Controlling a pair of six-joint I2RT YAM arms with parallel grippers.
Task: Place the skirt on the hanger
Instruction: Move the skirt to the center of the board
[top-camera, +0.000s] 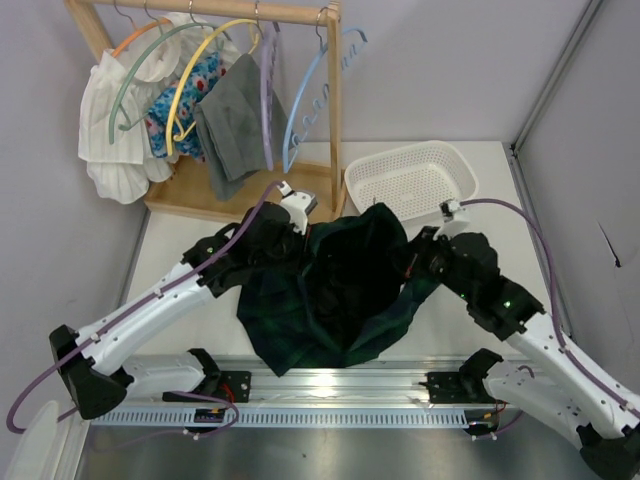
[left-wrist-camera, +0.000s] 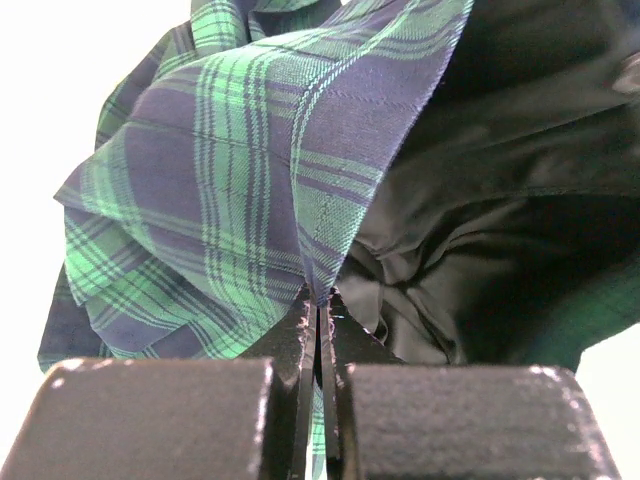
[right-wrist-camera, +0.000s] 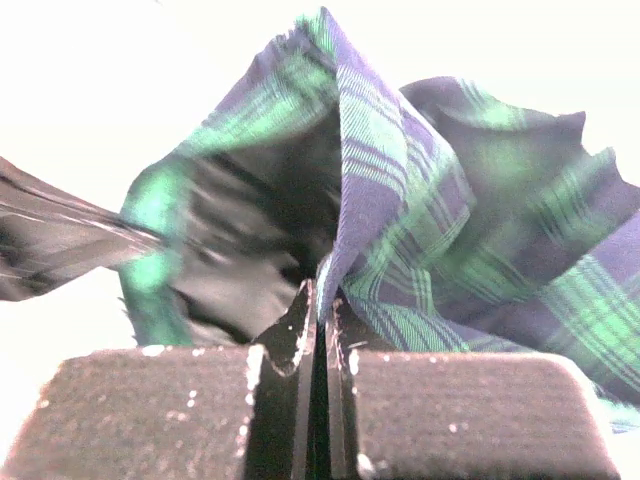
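Note:
The skirt (top-camera: 345, 290) is dark navy and green plaid with a black lining. It hangs spread between both arms above the table's middle. My left gripper (top-camera: 300, 228) is shut on the skirt's edge at its left side; the left wrist view shows the plaid cloth (left-wrist-camera: 250, 180) pinched between the jaws (left-wrist-camera: 320, 300). My right gripper (top-camera: 418, 258) is shut on the skirt's right edge; the right wrist view shows the cloth (right-wrist-camera: 400, 200) clamped between the jaws (right-wrist-camera: 322, 295). An empty light blue hanger (top-camera: 310, 100) hangs on the wooden rack (top-camera: 333, 110) at the back.
The rack holds a white garment (top-camera: 115, 120), a floral one (top-camera: 190, 100) and a grey one (top-camera: 232, 125) on orange, green, yellow and purple hangers. A white perforated basket (top-camera: 412, 178) stands at the back right. A metal rail (top-camera: 330, 390) runs along the near edge.

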